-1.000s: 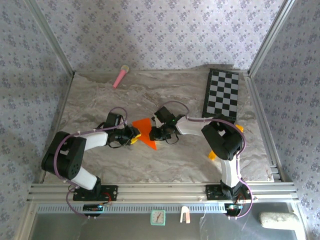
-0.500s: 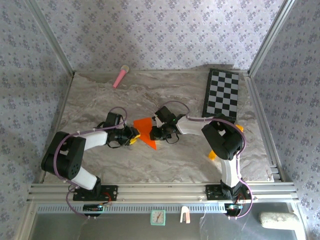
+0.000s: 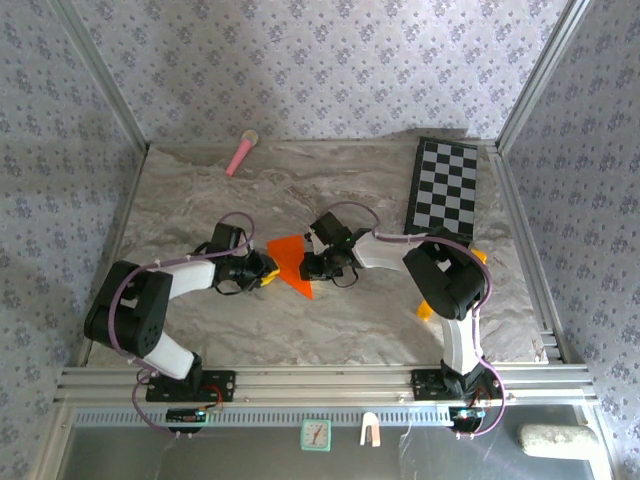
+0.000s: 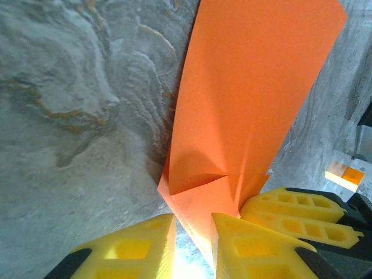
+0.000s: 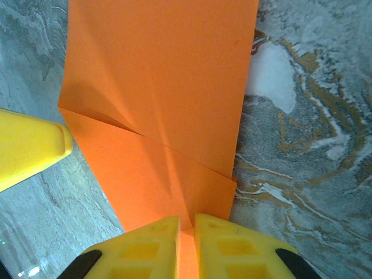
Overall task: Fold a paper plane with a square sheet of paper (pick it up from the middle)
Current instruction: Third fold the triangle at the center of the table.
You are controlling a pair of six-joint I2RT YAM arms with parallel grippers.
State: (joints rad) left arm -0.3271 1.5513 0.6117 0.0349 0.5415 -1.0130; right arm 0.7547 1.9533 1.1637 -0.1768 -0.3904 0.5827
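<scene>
Right gripper [image 5: 186, 224] slightly open over paper sheet [image 5: 157, 87] edge. Left gripper [image 4: 192, 226] straddles its corner, jaws slightly apart. Suggest pinching squarely, aligning edges, then creasing flat on table [image 5: 302, 174].

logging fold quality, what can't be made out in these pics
- top view: paper creases too small; left gripper and right gripper cover parts of its edges
- left wrist: paper's near corner hidden between the fingers
- right wrist: paper's far edge cut off by the frame top
- top view: block partly behind right arm
</scene>
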